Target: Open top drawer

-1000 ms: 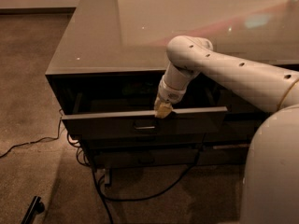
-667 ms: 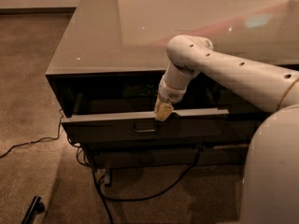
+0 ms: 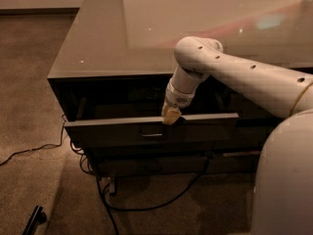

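Mostly filling the scene behind and above the gripper is a broad, boxy desk (image 3: 122, 38) with a smooth, glossy grey-brown top that mirrors soft patches of light. Left of and below the gripper spreads a flat, mottled brown floor.

To the right of the gripper, a thick, rounded robot arm (image 3: 244, 75) in pale, smooth plastic, dotted with small round holes, reaches in from the right edge, bends at a bulbous elbow and points down. Lower right of the gripper, a large curved white shell of the robot's body (image 3: 286, 180) fills the corner.

Directly under the gripper, the top drawer (image 3: 107, 131) stands out from the desk, partly open, with a dark hollow behind it. Its front is a wide, shallow, flat dark grey panel with a thin, lighter top edge. Below it sits a slimmer dark front (image 3: 161, 164).

Thin black cables (image 3: 146, 207) loop over the floor below the gripper, and one trails off to the left.

The gripper (image 3: 171, 114), short and tan at its tip, rests at the top edge of the drawer front, near its middle; whether it is spread or pinching the panel cannot be told.

Just below and a little left of the gripper, a small rectangular metal loop handle (image 3: 151, 131) sits on the drawer front. Far down to the left lies a short, dark, rod-like object (image 3: 34, 219).
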You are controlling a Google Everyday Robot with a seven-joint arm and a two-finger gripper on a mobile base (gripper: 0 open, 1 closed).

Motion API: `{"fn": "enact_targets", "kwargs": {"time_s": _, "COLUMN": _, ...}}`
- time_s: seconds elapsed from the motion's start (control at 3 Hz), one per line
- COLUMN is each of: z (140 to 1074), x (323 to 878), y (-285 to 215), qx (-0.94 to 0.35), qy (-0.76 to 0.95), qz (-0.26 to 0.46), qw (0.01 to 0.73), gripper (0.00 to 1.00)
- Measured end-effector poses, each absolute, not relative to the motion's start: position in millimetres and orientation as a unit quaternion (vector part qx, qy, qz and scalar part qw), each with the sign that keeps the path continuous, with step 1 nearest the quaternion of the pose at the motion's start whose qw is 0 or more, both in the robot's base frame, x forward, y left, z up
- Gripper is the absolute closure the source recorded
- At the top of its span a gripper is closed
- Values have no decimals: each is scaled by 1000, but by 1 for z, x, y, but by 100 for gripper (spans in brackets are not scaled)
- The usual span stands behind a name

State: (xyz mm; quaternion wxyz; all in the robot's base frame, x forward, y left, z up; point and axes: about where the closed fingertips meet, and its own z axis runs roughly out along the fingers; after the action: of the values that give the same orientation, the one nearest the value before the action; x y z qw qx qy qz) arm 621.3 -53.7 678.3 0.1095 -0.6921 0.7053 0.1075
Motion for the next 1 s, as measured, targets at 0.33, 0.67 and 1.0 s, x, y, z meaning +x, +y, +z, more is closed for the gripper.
{"fn": "enact_targets", "kwargs": {"time_s": 0.33, "z": 670, "x": 616, "y": -56, "qx": -694, "qy": 705, "qz": 107, "qw": 103, "gripper": 12}}
{"fn": "enact_targets", "kwargs": {"time_s": 0.67, "z": 671, "x": 616, "y": -56, "qx": -694, "qy": 705, "qz": 107, "qw": 103, "gripper": 0}}
{"fn": "enact_targets", "kwargs": {"time_s": 1.0, "z": 654, "x": 596, "y": -74, "qx": -676, "qy": 718, "qz": 123, "qw": 112, "gripper": 0}}
